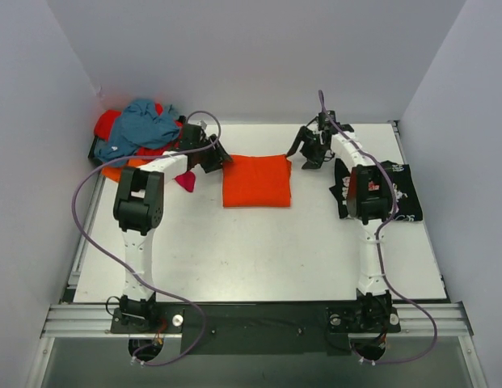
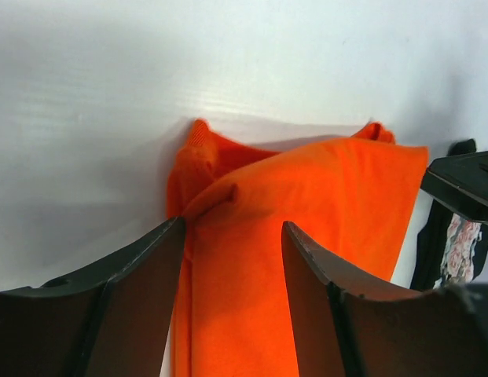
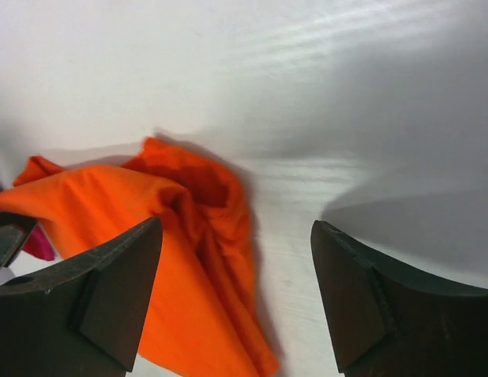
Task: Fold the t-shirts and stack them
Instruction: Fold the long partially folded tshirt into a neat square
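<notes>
A folded bright orange t-shirt (image 1: 256, 180) lies flat at the middle back of the table. My left gripper (image 1: 221, 158) is open at its left edge; in the left wrist view (image 2: 232, 228) the orange shirt (image 2: 306, 204) lies between and below the spread fingers. My right gripper (image 1: 307, 153) is open astride the shirt's right edge, at the back corner; in the right wrist view (image 3: 236, 228) the shirt's bunched corner (image 3: 188, 236) lies by the left finger. A black floral t-shirt (image 1: 400, 194) lies at the right under the right arm.
A loose pile at the back left holds a teal shirt (image 1: 145, 125), a red one (image 1: 109, 123) and orange cloth (image 1: 121, 171). A magenta piece (image 1: 186, 181) lies beside the left arm. White walls enclose the table on three sides.
</notes>
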